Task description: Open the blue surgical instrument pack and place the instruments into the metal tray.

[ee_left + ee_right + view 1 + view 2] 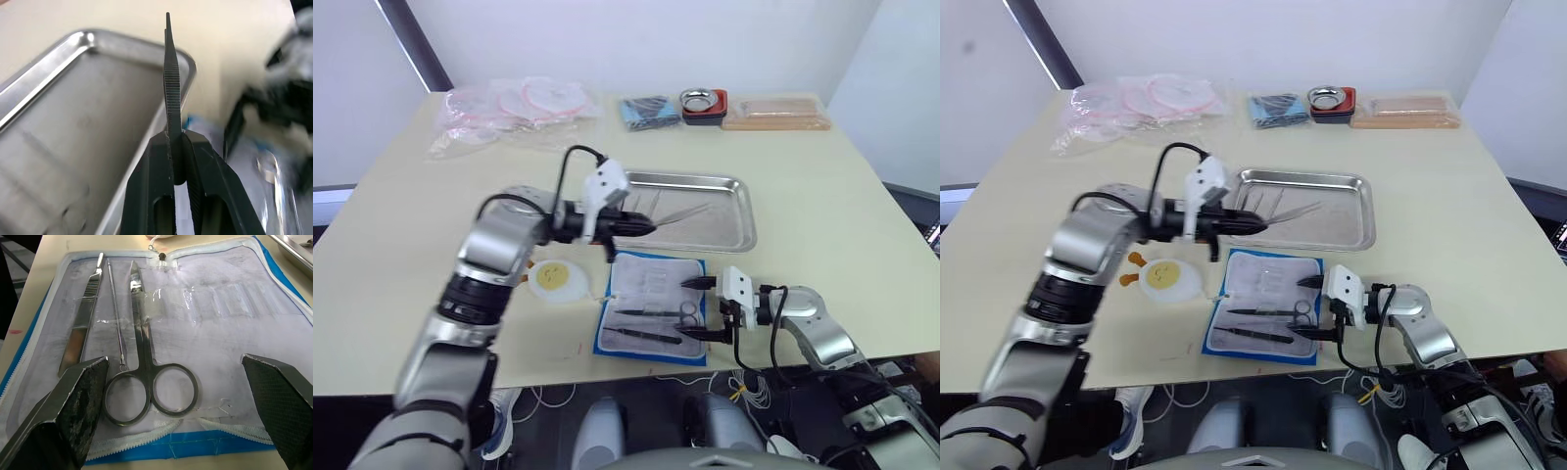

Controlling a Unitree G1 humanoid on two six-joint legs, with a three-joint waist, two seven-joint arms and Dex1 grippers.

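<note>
Holding a slim pair of tweezers (172, 88) between its closed fingers, the left tool (641, 227) hangs over the near left part of the metal tray (736, 231), tweezer tips pointing across the tray floor. The tray sits near the middle of the table (822, 186) with more slim instruments (1273, 204) already inside. The blue pack (651, 348) lies unzipped and flat at the near edge of the table, just in front of the tray, pale lining up. On the lining: scissors (146, 377), a thin probe (115, 323) and a flat scalpel handle (84, 318), side by side. The right tool (697, 309) is spread wide at the pack's right edge, empty, fingers either side of the scissor rings.
</note>
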